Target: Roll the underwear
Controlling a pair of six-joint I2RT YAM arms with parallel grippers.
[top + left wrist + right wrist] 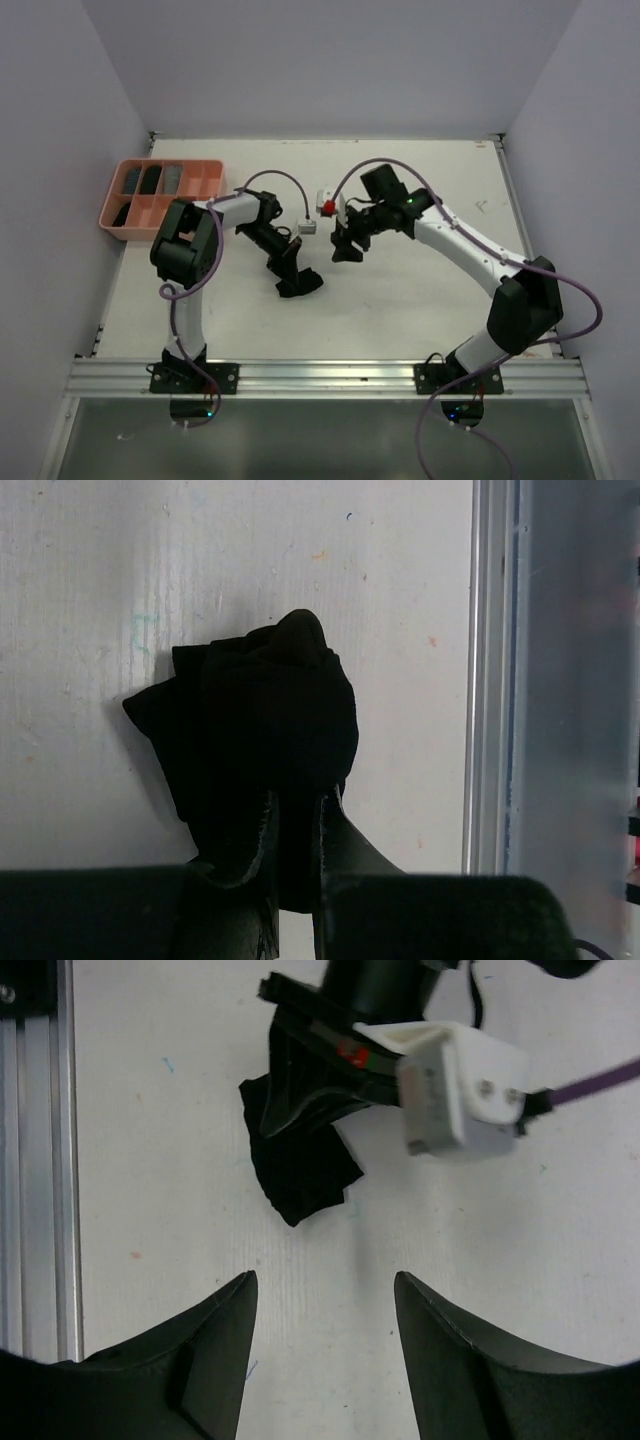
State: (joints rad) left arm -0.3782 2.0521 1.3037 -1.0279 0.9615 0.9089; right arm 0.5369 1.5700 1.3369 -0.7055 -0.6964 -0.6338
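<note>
Two grippers here. Our left gripper (pixel 295 815) is pinched narrow on the one black underwear (pixel 260 710), a bunched-up wad resting on the white table (pixel 400 300) and poking out past the fingertips. Our right gripper (pixel 325 1295) hangs near the wad without touching it, jaws spread with nothing between them. One salmon-pink compartment tray (pixel 170 161) sits well apart at the far left, with dark stuff in some slots that's too small for us to identify.

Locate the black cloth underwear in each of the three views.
Top external: the crumpled black cloth underwear sits just left of centre.
Left wrist: centre of the picture.
Right wrist: upper part, left of centre.
Shared landmark: the left end effector, shut on it in every view.
</note>
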